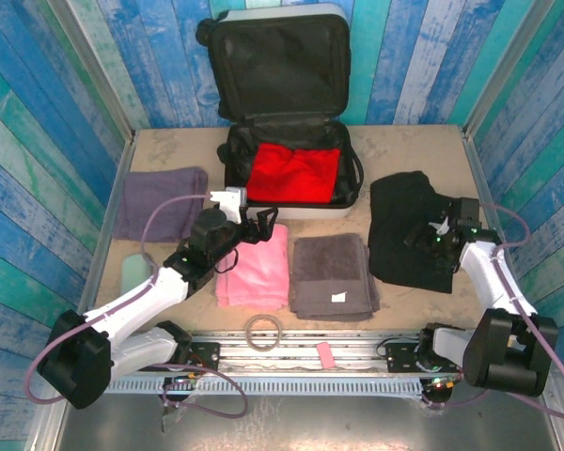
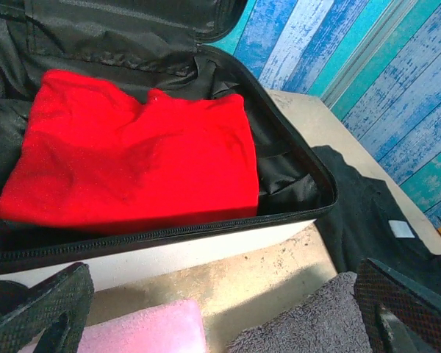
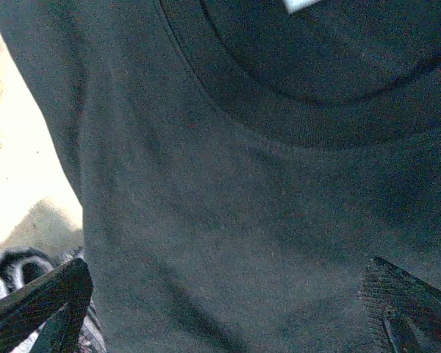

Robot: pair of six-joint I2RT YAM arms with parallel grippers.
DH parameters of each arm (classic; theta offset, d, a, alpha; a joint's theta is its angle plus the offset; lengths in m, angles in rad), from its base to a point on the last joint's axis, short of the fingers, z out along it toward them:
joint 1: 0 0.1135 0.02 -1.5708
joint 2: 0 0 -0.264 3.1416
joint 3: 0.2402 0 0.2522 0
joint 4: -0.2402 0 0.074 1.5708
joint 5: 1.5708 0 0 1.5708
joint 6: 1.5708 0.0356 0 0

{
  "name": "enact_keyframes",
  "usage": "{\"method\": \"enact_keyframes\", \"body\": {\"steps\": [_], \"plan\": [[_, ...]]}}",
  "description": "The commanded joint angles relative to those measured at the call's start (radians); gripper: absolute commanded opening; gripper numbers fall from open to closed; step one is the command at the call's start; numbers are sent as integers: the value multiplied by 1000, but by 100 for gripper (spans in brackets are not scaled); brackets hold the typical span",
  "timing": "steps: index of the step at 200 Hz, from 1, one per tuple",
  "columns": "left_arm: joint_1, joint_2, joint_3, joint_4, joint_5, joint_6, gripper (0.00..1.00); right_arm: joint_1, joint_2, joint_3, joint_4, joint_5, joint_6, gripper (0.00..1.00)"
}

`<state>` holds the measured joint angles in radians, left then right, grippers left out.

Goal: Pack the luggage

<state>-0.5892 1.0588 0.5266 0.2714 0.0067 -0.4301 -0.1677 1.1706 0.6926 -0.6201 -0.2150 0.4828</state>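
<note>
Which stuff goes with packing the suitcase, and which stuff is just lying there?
For packing: suitcase, red cloth inside it, pink towel, grey towel, purple towel, black shirt.
Just lying about: clear ring, small pink tab, pale green pad.

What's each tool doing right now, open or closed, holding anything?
Left tool: open, holding nothing, by the pink towel.
Right tool: open, holding nothing, over the black garment.
</note>
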Motion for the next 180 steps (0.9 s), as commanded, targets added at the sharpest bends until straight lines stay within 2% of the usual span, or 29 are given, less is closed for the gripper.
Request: {"method": "enact_keyframes", "body": {"steps": [1,41,74,99,132,160,170,180], "plan": [[-3,12,-12,36,24,16,95,-6,42,-32,0,-48,15,93],[-3,18,-27,47,27,3,95,-6,112,-40,73,-8,-68,72],[-3,13,-25,20,15,4,95,-5,204,-16,154,-42,-86,46],[-3,4,-47,37,8,-8,95,0,295,28,190,-46,-98,30],[-3,19,-50,40,12,-27,95,2,365,92,203,9,-135,24],[-6,22,-50,42,5,-36,96,2,423,163,212,69,-205,22],[-6,21,-50,46,2,-40,96,2,441,196,198,74,-229,23],[-9,24,-46,45,3,-42,95,2,439,210,191,70,-235,30]]}}
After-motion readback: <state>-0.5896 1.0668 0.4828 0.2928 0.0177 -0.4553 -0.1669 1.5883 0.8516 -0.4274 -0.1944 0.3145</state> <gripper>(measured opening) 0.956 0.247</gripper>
